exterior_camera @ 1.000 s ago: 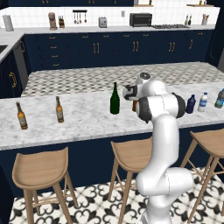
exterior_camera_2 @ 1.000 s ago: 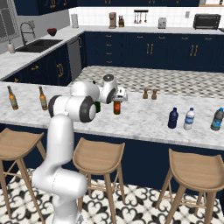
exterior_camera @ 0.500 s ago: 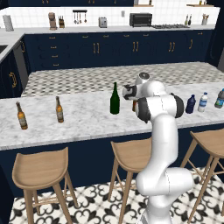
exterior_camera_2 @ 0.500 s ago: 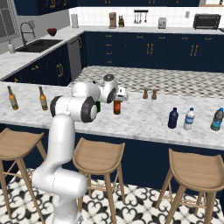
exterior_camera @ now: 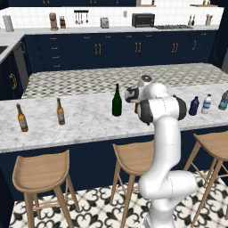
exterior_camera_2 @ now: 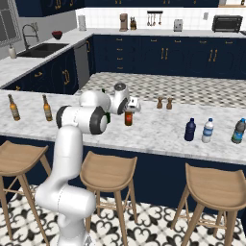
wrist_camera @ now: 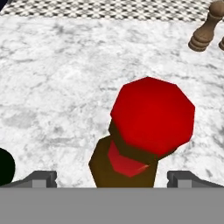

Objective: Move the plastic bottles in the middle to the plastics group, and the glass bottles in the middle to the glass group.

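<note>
Rendered scene under even, diffuse illumination with no single visible light source. The marble worktop [exterior_camera: 89,120] reads bright and uniformly lit; the navy cabinets [exterior_camera: 111,51] stay dark yet legible. Shadows are faint: only soft, weak darkening appears under the stools [exterior_camera_2: 108,173]. No glare or specular hot spots appear on the white arm [exterior_camera_2: 72,144]. Both base views are sharp but coarse, with slight pixelation on distant items. The hand view is softer; the red-topped bottle [wrist_camera: 151,116] shows faceted, flat-shaded surfaces. No edge distortion is evident.
</note>
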